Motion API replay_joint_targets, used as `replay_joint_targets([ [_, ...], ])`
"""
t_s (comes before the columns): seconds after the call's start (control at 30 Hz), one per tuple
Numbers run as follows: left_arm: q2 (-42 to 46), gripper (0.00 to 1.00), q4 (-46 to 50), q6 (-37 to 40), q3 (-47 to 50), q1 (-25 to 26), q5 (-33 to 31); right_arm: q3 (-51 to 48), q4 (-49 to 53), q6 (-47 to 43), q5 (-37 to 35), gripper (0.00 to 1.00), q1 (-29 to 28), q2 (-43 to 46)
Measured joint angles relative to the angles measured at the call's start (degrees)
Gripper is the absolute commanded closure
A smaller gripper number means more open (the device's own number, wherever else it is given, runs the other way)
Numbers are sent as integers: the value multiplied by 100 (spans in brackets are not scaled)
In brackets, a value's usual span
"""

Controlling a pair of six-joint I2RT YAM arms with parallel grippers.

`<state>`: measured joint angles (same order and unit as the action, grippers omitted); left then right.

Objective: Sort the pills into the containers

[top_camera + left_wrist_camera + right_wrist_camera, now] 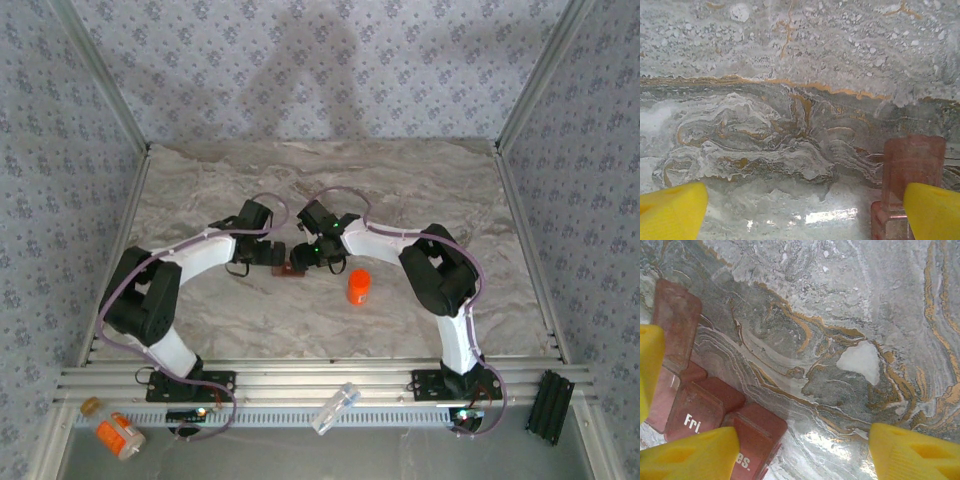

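Note:
The containers are one dark red-brown pill box [292,268] lying mid-table between both wrists. In the left wrist view its end [912,170] stands at the right with one lid raised, just beside my right-hand yellow fingertip [935,210]. My left gripper [802,215] is open over bare marble. In the right wrist view the box [705,410] lies at the lower left, lids marked "Fri." and "es.", one lid [675,315] flipped up. My right gripper [802,455] is open, its left finger [690,455] over the box. The other arm's yellow finger [650,370] shows at the left edge.
An orange cylinder [359,287] stands on the marble just right of the box. On the near metal rail lie a clear tube [335,408], a white-capped orange bottle [120,435] and a black block [550,405]. Patterned walls close in the table.

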<state>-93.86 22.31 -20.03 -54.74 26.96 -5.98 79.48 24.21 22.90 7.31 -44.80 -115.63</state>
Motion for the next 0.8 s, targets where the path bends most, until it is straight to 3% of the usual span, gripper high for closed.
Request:
replay_joint_targets([
  [0.17,140,0,17,-103,-98,-2,177,118,164,0,-2,28,0,-33],
  [0.53,1292,0,-20,-573,-120,-2,496,942,1069,-219,-197,24,61,-221],
  [0.8,1589,0,-566,-837,748,-2,870,925,1331,-341,-321,23,446,334],
])
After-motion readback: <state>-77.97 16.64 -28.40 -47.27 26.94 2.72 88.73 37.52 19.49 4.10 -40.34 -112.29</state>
